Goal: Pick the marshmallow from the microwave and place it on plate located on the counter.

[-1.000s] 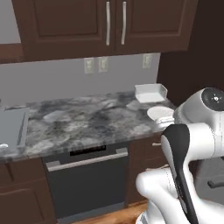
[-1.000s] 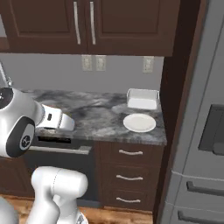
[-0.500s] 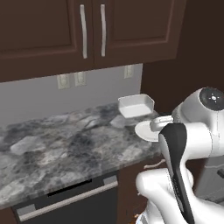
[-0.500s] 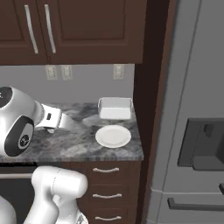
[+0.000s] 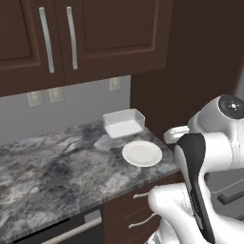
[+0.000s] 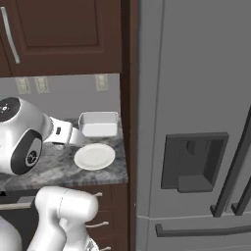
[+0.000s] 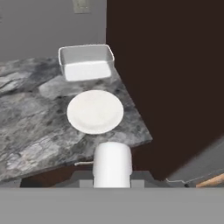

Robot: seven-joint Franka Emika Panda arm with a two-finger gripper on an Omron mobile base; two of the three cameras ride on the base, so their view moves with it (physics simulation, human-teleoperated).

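While the gripper (image 7: 112, 168) was squeezed on the marshmallow (image 7: 112, 162) just before the plate (image 7: 95, 111), it looked soft, light, squashy.

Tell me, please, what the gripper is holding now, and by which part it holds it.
The gripper is shut on the marshmallow, a white lump. It is pinched at its lower end, the rest sticking out toward the plate.
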